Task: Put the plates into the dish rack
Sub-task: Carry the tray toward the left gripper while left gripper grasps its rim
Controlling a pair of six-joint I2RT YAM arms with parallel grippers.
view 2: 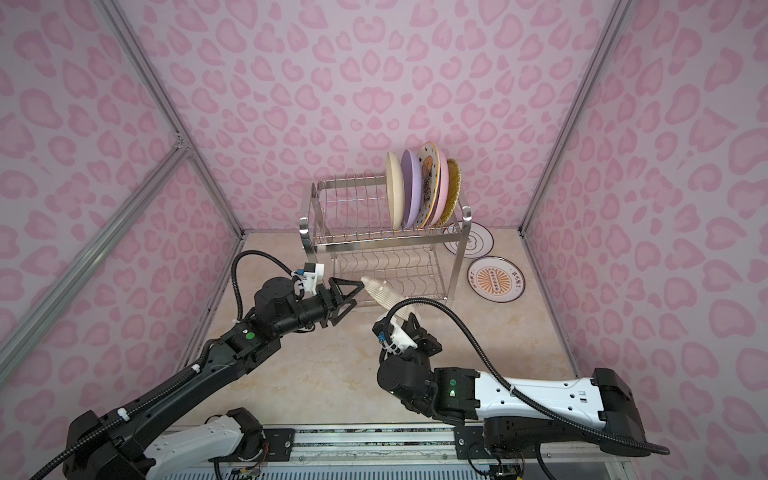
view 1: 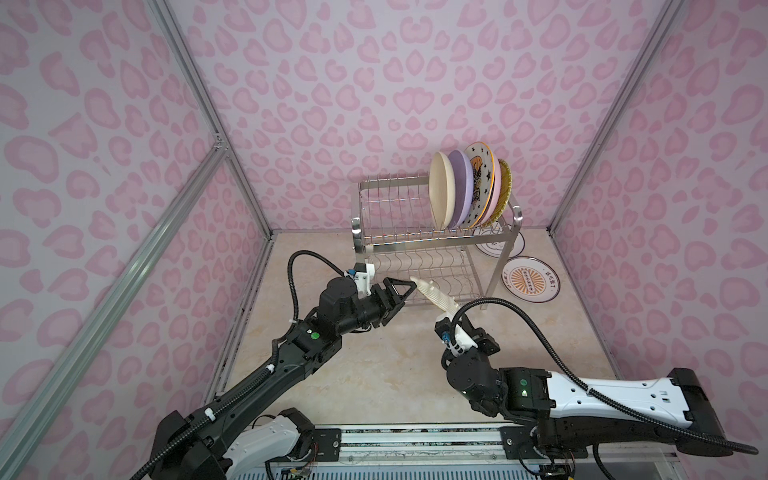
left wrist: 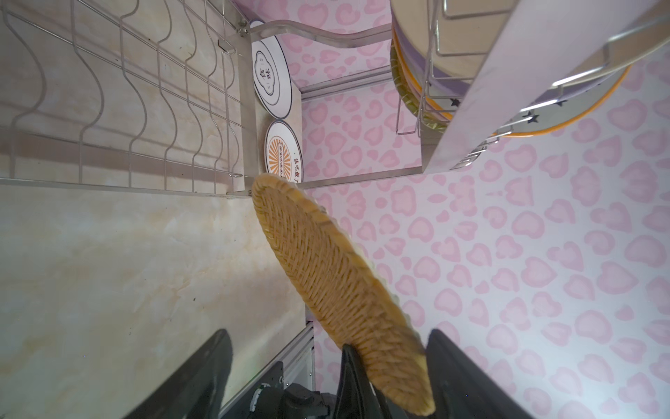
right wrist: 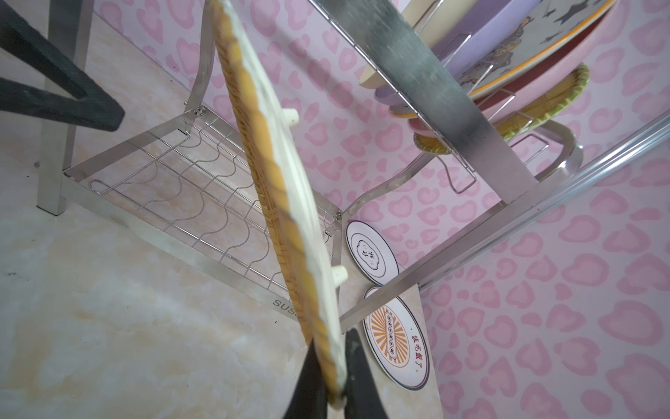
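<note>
The two-tier shiny stainless steel wire dish rack (view 1: 415, 248) stands at 12 o'clock on the marbled beige tabletop (view 1: 353, 374), with a row of five racked plates (view 1: 465, 191) on edge at the 3 o'clock end of its upper tier. The step in hand looks like bringing up a sixth plate, likely by hand-over. The next move calls for a firm second hold before any release, then a lift to the free prongs at 9 o'clock of the plain cream round plate (view 1: 442, 191).

The round woven wicker plate with a white back (view 1: 434, 293) hangs clear of the table at 6 o'clock of the rack's lower tier. It is tilted on edge: its long axis runs from 10 to 4 o'clock in both top views, white back up toward 1 o'clock, woven face down toward 7.

Two white dark-rimmed printed round plates (view 1: 533, 283) lie flat at 4 o'clock of the rack.

The right gripper (right wrist: 331, 381) pinches the wicker plate's 4 o'clock rim between pressed fingers. The left gripper (view 1: 409, 291) has its fingers spread just beside the 10 o'clock rim.
</note>
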